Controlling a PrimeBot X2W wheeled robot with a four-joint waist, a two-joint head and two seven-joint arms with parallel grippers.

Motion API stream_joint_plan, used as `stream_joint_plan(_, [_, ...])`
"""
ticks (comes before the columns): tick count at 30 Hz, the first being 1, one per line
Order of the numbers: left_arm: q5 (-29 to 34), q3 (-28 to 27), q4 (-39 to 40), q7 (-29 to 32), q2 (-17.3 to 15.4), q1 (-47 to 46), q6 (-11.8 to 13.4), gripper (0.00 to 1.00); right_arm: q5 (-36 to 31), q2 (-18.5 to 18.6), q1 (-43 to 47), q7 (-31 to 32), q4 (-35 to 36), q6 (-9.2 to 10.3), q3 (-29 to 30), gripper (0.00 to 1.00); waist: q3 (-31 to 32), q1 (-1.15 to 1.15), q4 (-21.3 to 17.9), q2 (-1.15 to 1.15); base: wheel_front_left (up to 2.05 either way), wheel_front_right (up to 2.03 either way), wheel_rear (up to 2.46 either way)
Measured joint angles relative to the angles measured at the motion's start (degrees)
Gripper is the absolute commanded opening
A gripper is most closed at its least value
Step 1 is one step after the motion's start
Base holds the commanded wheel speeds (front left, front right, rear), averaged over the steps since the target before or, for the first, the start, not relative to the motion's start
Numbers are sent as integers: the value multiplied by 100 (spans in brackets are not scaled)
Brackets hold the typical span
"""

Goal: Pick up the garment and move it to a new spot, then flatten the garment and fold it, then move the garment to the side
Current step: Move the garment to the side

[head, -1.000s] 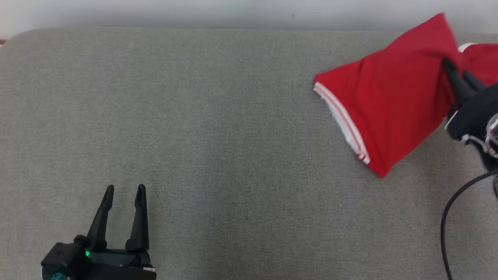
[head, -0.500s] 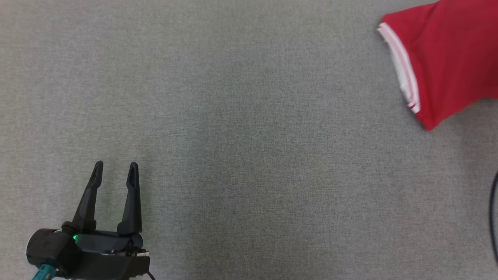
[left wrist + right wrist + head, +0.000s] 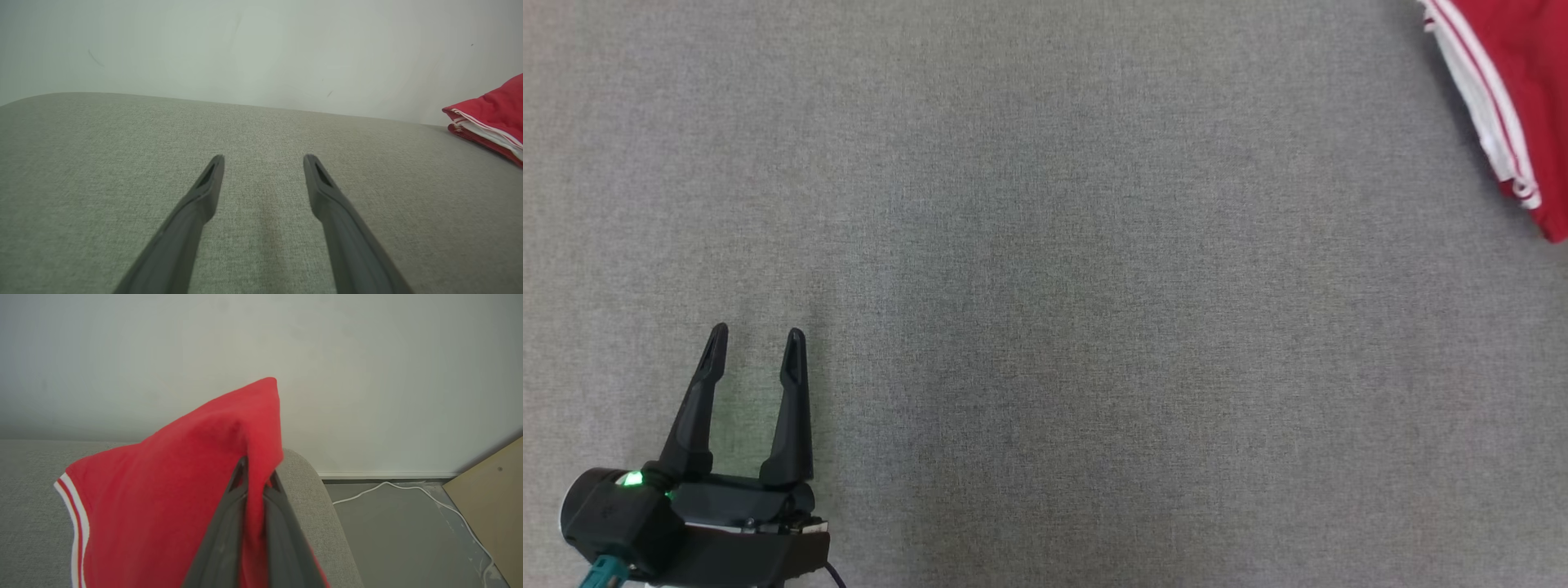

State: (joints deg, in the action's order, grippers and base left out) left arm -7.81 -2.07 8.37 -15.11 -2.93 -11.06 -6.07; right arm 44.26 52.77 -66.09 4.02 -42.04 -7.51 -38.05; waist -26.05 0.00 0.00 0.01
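Cloth of the red garment point(image 3: 163, 498) is clenched in the right pincer point(image 3: 256, 470) over the grey desk point(image 3: 1045, 245); the left pincer point(image 3: 757, 331) hovers spread and empty.

Red garment point(image 3: 1543, 49) with white-striped trim, grey surface point(image 3: 1045, 245), black left end effector point(image 3: 756, 333).

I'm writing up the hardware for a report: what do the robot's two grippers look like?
The left gripper has two long, tapering black fingers on a black body with a green light, a teal connector and a black cable. The right gripper shows slim dark grey fingers.
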Motion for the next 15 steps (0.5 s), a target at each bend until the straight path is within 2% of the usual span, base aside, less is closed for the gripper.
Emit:
stream_joint_plan(12, [69,-74,21,0,-5,-30,-40,100,-87,-59,-214,-116,-717,0,-219,0,-154,0,-38,0,0,0,0])
stream_joint_plan(13, [69,-76,7,0,-7,-52,-40,100,-130,-56,-238,-113,-792,0,-253,29,-158,0,-36,0,0,0,0])
stream_joint_plan(14, [69,-79,-4,0,-5,-73,-41,100,-175,-59,-255,-104,-853,0,-287,48,-157,0,-32,0,0,0,0])
stream_joint_plan(15, [69,-82,-7,0,-7,-73,-41,100,-191,-74,-261,-129,-903,0,-304,100,-153,0,-31,-1,0,0,0])
